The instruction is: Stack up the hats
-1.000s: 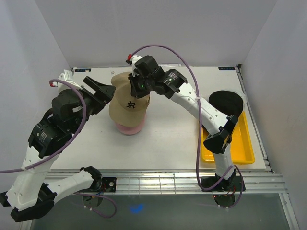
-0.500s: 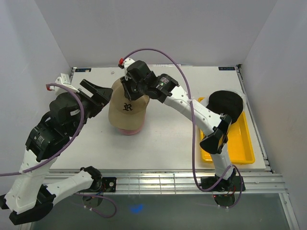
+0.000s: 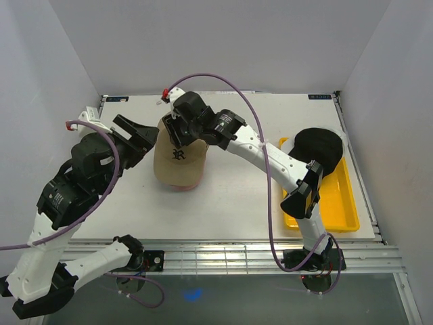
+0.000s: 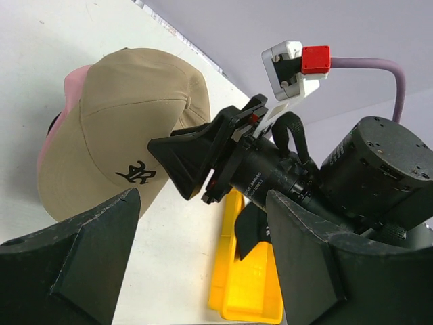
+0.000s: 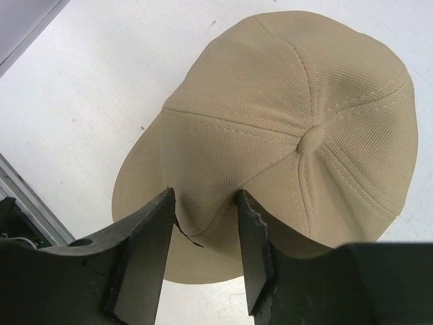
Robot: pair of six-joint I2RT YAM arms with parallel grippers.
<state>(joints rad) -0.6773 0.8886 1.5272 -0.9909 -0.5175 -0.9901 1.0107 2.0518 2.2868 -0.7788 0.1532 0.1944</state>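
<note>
Bright, even and diffuse from overhead in all three views, with the white walls (image 3: pixel 223 40) and table (image 3: pixel 237 203) close to washed out. Only soft, short shadows: a faint rim under the tan hat (image 3: pixel 178 159), deeper shade beneath the arms. Crisp throughout from above; at the wrists, sharp on the hat's weave but softer and dark on the near fingers (image 4: pixel 74 264) along the bottom edge, with slight wide-angle bending toward the corners.

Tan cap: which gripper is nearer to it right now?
Right. The right gripper is letting go of the tan cap's crown fabric; the left gripper hangs open just to its left.
</note>
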